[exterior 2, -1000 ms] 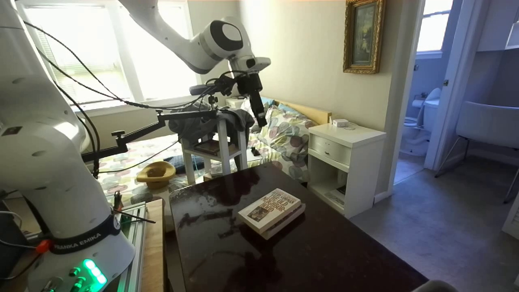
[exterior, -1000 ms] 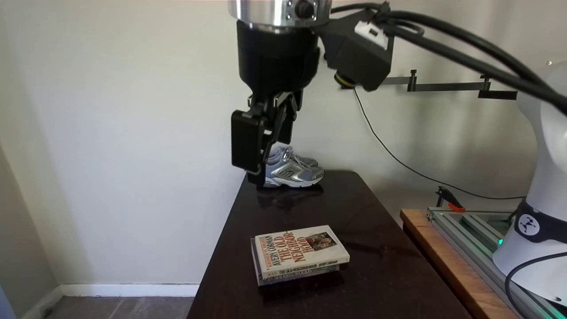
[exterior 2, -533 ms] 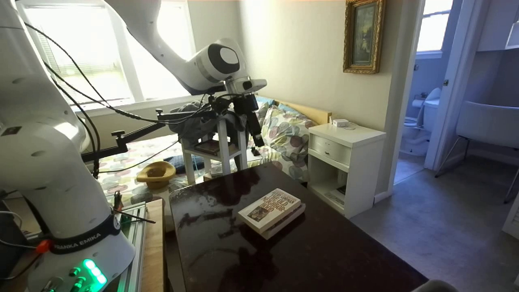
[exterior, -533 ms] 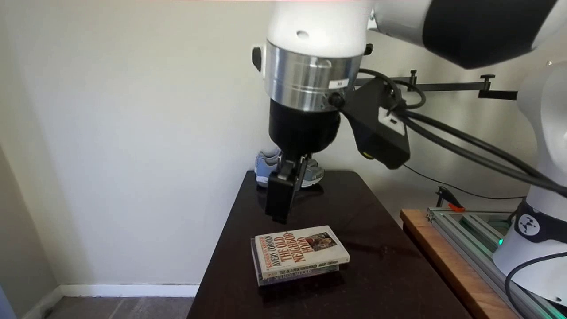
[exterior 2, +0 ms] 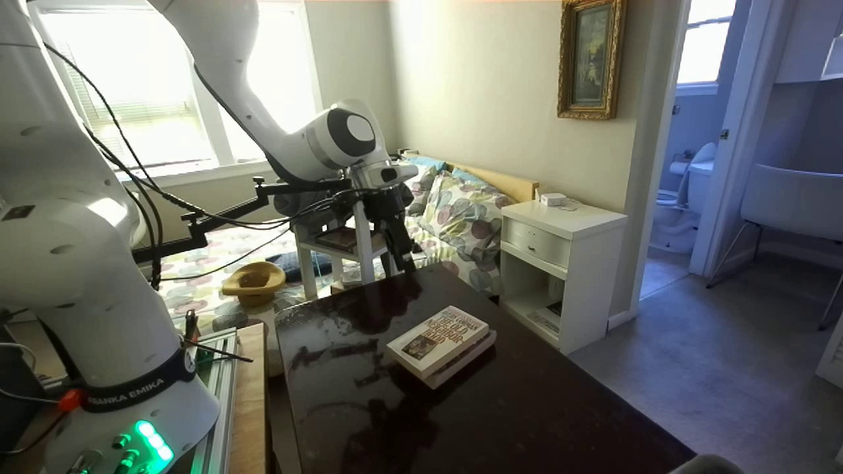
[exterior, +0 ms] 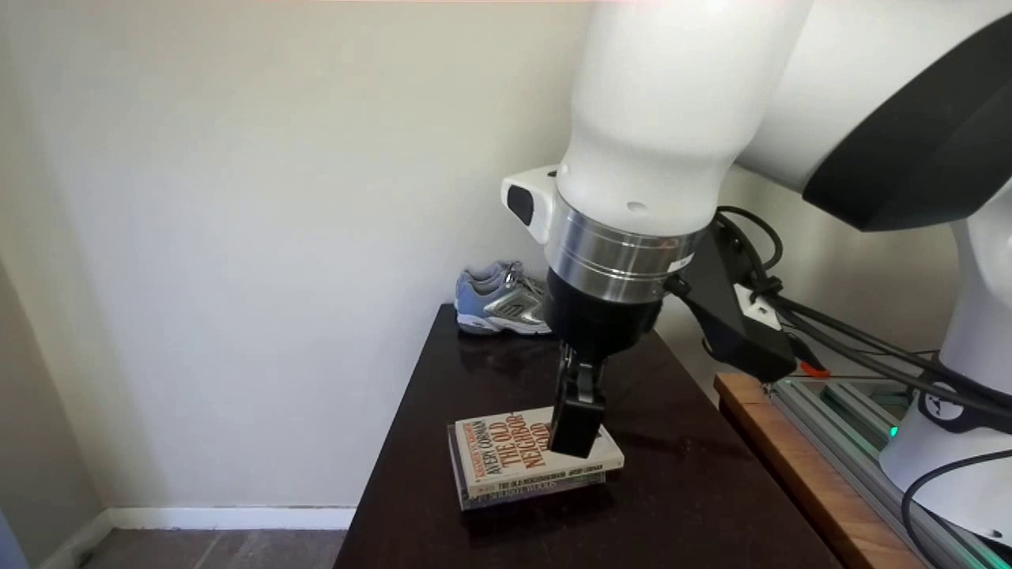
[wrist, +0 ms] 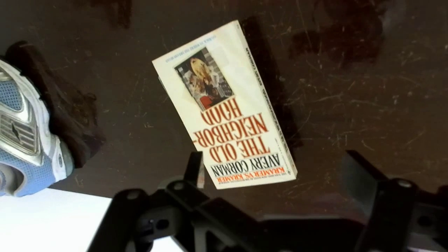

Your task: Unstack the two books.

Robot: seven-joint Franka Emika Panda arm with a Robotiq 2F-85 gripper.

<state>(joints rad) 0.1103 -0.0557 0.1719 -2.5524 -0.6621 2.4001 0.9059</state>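
The beige book [exterior: 510,446] with reddish lettering lies flat on top of the darker book [exterior: 538,491], slightly offset, on the dark table. Both exterior views show the stack, with the beige book [exterior 2: 438,339] over the pale page edges of the lower book [exterior 2: 464,361]. In the wrist view the beige book [wrist: 245,84] hides nearly all of the lower one. My gripper [wrist: 274,157] is open and empty, with its fingers wide apart. It hangs above the table beside the stack, apart from it. In an exterior view the gripper [exterior: 575,431] overlaps the beige book's picture corner.
Grey-blue sneakers [exterior: 502,304] stand at the table's end by the wall and show at the left of the wrist view [wrist: 24,140]. The dark table [exterior 2: 527,408] has a white nightstand [exterior 2: 573,263] beyond its edge. A wooden bench [exterior: 798,450] carries the arm's base.
My arm has come down steadily toward the table. The gripper has moved right and down in an exterior view, toward the stack. The books have not moved.
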